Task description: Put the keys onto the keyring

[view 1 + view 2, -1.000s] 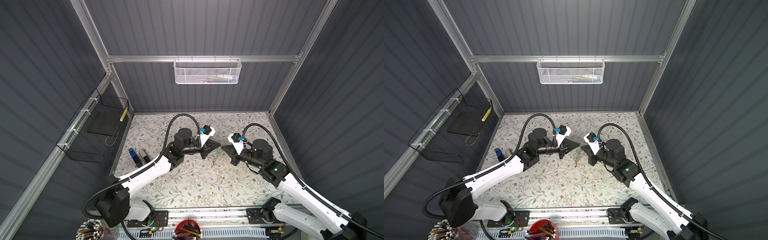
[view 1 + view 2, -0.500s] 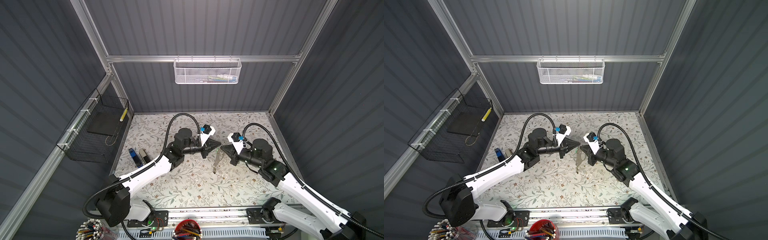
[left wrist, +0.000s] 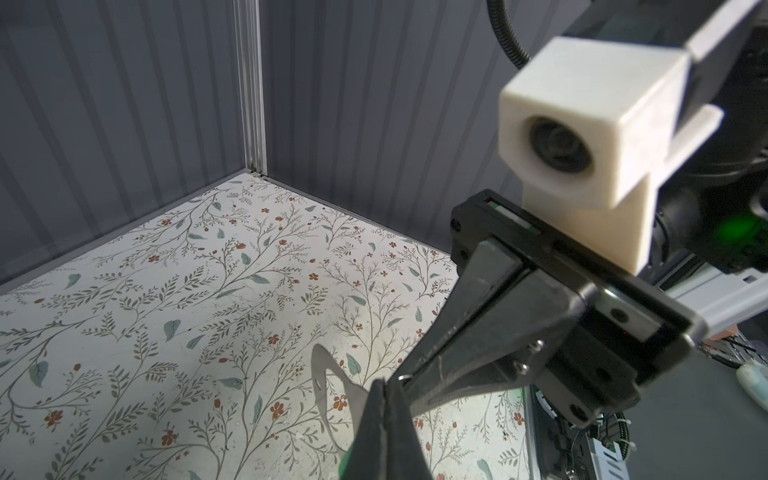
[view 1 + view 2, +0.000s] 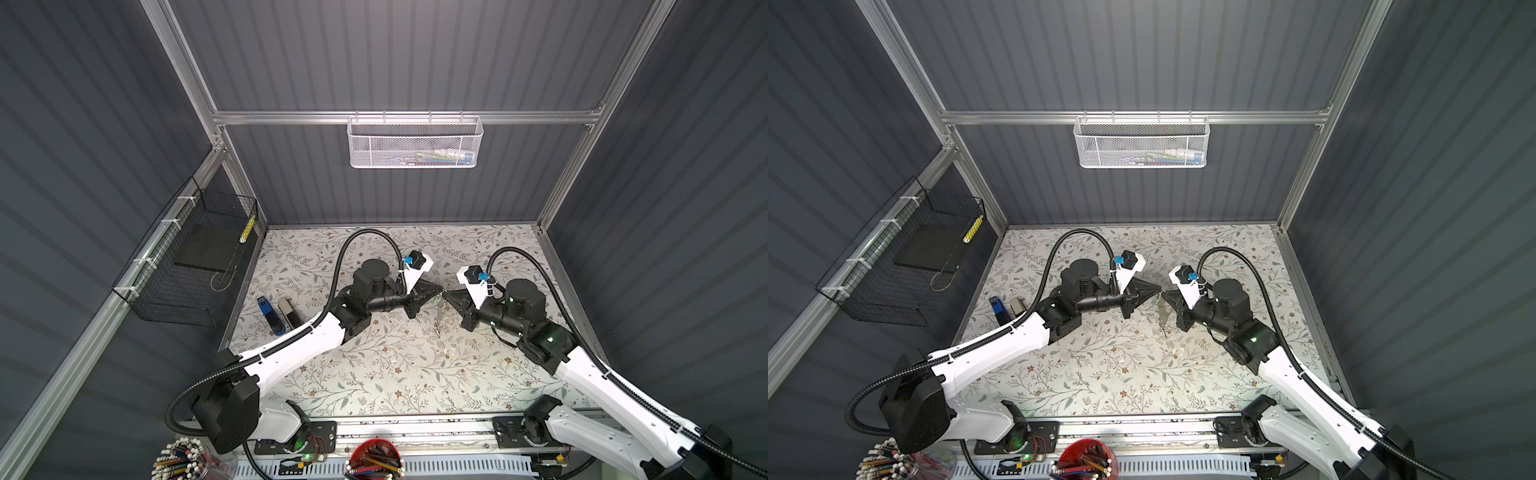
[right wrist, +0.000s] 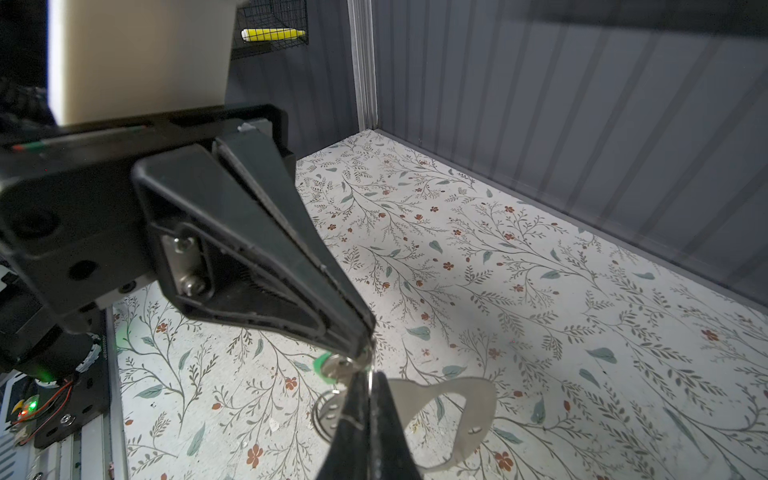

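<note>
Currently we note both pincers meeting tip to tip above the floral table (image 4: 374, 374). Left pincer (image 5: 367, 343) is clamped on the green-tagged key (image 5: 337, 368), which sticks out just beside its tips. Right pincer (image 5: 368, 380) is closed on the keyring (image 5: 478, 399); the grey plate hangs just beyond its tips, off the table. Whether key and ring touch, we cannot tell.
</note>
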Controlling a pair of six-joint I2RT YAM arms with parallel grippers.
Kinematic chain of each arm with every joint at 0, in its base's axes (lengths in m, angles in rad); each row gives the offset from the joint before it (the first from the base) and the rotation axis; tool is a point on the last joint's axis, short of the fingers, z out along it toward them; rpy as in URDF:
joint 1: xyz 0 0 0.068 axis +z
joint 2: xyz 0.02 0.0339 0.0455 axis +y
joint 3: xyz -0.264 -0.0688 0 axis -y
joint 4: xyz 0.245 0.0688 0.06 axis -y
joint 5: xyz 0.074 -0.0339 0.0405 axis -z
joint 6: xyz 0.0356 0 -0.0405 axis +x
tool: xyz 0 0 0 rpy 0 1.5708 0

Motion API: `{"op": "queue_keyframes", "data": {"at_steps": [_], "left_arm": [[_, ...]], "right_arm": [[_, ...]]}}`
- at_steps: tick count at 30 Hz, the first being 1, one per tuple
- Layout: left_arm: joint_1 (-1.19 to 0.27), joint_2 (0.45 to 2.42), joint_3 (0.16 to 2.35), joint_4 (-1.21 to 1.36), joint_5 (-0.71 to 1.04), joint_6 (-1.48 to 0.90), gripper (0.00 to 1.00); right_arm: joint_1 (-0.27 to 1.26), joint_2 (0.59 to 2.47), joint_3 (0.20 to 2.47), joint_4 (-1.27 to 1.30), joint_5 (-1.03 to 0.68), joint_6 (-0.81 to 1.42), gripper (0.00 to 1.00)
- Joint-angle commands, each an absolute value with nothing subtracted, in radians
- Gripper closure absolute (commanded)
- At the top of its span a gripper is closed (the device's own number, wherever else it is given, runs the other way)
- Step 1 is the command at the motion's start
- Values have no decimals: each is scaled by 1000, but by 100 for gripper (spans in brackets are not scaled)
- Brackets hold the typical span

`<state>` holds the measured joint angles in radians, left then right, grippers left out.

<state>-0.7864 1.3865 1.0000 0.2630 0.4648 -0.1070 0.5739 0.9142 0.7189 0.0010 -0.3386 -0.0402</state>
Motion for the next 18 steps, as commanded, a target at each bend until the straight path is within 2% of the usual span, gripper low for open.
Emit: {"op": "queue_keyframes", "data": {"at_steps": [1,18], "left_arm": [[-776,1395,1022,257,350,-155,100],[-776,1373,1013,345,286,-264,100]], "right_arm": [[580,895,716,61,-389,-31,100],[599,894,713,40,-366,-54,100]]}}
